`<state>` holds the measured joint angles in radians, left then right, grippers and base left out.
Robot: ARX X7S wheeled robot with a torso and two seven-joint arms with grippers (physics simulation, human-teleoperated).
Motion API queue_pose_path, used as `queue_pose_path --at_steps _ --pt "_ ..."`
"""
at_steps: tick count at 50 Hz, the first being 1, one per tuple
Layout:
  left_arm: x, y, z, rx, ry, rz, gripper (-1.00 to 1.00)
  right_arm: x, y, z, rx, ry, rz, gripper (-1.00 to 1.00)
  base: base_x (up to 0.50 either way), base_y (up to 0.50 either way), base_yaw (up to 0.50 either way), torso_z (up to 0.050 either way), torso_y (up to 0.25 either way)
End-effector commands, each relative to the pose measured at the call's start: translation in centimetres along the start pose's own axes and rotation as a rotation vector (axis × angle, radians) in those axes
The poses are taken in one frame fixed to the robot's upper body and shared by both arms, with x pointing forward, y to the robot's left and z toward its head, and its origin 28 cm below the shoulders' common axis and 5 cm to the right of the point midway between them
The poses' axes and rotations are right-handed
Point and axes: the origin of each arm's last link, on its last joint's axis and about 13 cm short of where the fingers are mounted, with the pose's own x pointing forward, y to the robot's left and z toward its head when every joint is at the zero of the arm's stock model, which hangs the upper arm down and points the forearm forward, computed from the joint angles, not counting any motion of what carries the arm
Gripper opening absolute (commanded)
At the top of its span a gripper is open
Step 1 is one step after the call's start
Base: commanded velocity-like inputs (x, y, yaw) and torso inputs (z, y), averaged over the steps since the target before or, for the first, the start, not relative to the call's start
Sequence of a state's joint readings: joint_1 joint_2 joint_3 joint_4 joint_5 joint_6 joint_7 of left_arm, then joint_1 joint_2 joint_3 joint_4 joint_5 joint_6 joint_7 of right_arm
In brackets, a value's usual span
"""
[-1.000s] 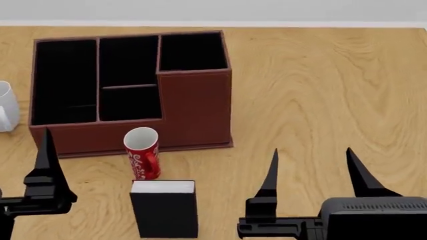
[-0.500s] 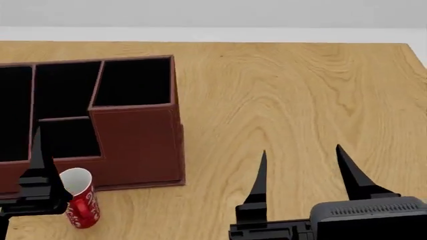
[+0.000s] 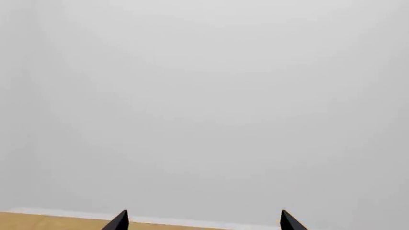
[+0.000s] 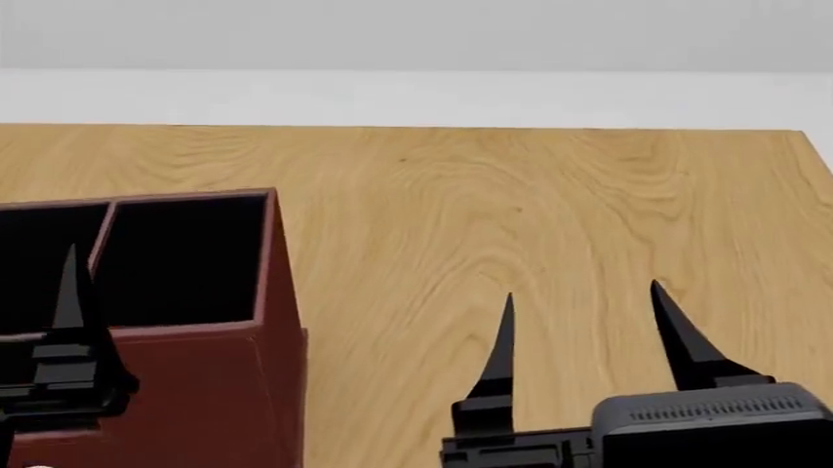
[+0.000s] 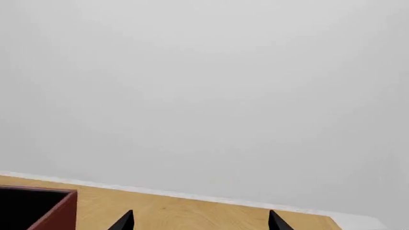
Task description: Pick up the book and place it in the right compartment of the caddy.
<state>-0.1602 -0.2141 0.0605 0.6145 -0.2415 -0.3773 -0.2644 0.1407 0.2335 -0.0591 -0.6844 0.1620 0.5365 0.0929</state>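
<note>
My right fingers [image 4: 579, 322] are spread wide, empty, above the desk [image 4: 547, 214]. My left fingers [image 3: 201, 221] are also apart. The caddy [image 4: 221, 390] sits at nine o'clock; the book is out of sight.

Even, bright sim lighting, sharp pics, no glare (shadows v. faint).
</note>
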Motion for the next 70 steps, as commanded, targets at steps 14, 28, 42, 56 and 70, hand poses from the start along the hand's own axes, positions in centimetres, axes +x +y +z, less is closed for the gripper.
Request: queue_pose_path --at_steps 14,28,42,56,70 --pt "-0.1 0.0 0.1 0.009 -0.006 -0.001 1.0 0.3 0.5 -0.3 -0.084 0.047 -0.052 1.0 0.12 -0.01 0.11 0.0 0.001" --pt "-0.2 0.0 0.3 0.009 -0.009 -0.002 1.0 0.4 0.5 -0.5 -0.058 0.049 -0.028 1.0 0.0 0.0 0.5 0.0 0.0" --pt "-0.1 0.0 0.2 0.011 -0.009 -0.002 1.0 0.4 0.5 -0.3 -0.051 0.049 -0.026 1.0 0.0 0.0 0.5 0.0 0.0" --pt "-0.2 -0.1 0.2 0.01 -0.01 -0.004 1.0 0.6 0.2 -1.1 -0.049 0.051 -0.016 1.0 0.0 0.0 0.5 0.0 0.0" --pt "0.1 0.0 -0.4 0.013 -0.007 -0.009 1.0 0.4 0.7 -0.3 -0.039 0.048 -0.01 1.0 0.0 0.0 0.5 0.0 0.0"
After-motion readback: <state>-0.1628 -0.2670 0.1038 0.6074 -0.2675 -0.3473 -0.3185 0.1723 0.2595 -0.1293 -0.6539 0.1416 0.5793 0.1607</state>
